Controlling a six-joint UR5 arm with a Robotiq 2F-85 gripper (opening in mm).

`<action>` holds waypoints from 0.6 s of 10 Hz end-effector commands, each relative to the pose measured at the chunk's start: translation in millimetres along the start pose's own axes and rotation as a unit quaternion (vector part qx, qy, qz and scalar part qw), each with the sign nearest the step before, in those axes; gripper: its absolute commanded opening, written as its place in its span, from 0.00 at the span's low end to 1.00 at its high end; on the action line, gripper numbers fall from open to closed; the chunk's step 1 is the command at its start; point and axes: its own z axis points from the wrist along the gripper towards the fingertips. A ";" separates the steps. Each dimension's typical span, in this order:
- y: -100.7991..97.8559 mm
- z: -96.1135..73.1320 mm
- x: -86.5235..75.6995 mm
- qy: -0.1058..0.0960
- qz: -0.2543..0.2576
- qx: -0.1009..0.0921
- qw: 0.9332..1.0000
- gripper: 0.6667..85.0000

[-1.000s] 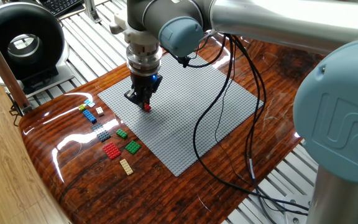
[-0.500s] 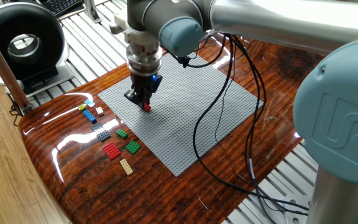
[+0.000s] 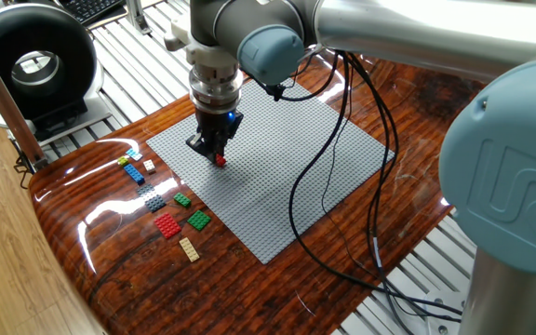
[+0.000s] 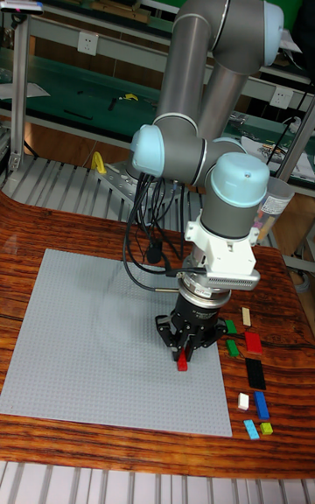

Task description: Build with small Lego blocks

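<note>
My gripper [image 3: 218, 155] [image 4: 184, 358] points straight down over the left part of the grey baseplate [image 3: 277, 177] [image 4: 87, 346], shut on a small red Lego block [image 3: 221, 161] [image 4: 182, 365] that sits at or just above the studs. Loose small Lego blocks lie on the wood beside the plate: a red plate [image 3: 167, 225] [image 4: 253, 342], a green one [image 3: 198, 220] [image 4: 233, 347], a smaller green one [image 3: 182, 199], a tan one [image 3: 189, 248] [image 4: 247, 317], a grey one [image 3: 154, 200], a blue one [image 3: 135, 174] [image 4: 261, 401], white [image 4: 243, 400] and yellow-green [image 4: 266, 427] bits.
A black round fan-like device [image 3: 33, 65] stands at the back left beyond the wooden board. Black cables [image 3: 342, 186] hang from the arm and trail over the baseplate's right side to the front. The wooden board's edge [image 3: 63, 242] runs close to the loose blocks.
</note>
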 end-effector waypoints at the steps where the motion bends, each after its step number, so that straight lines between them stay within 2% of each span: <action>1: 1.8 -0.1 -0.8 0.000 0.004 -0.004 1.000 0.00; 6: -0.2 -0.4 -0.4 0.000 0.004 -0.003 1.000 0.00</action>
